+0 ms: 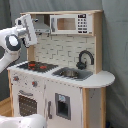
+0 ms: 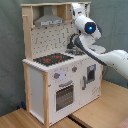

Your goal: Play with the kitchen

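Note:
The toy kitchen (image 1: 65,95) (image 2: 40,85) of white panels and light wood shows in both exterior views. It has a black-red hob (image 1: 37,65) (image 2: 52,59), an oven door (image 1: 27,104) (image 2: 65,95), a sink (image 1: 70,74), a black tap (image 1: 85,57), a grey hood (image 2: 47,20) and a white microwave (image 1: 70,23). My gripper (image 1: 26,27) (image 2: 77,10) hangs high in front of the kitchen, at hood height, close to the upper shelf. It partly hides the hood in the first exterior view. It touches nothing that I can see.
The white arm (image 2: 107,55) reaches in from the second exterior view's right, across the counter. A rounded counter end (image 1: 102,77) juts out beside the sink. A wooden tabletop (image 2: 100,115) lies in front, and a grey curtain (image 1: 117,45) hangs behind.

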You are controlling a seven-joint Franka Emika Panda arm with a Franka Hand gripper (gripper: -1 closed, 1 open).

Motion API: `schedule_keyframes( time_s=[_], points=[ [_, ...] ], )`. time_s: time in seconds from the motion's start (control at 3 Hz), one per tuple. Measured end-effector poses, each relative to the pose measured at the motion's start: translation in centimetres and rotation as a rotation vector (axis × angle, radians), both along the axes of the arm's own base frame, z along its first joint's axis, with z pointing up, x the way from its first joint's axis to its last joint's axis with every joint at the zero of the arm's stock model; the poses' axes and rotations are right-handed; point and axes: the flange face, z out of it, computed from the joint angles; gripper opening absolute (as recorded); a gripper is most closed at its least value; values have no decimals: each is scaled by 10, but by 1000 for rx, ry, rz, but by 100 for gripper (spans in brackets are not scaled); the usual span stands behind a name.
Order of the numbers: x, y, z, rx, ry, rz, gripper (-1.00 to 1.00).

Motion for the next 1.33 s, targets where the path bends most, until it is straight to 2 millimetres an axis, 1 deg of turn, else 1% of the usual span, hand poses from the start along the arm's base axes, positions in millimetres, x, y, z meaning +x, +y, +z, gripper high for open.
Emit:
schedule_keyframes(
  time_s=[0.67,1.33],
  points=[
    [7,1,1,74,10,-107,100],
    [17,-3,5,102,-12,-250,100]
  ],
)
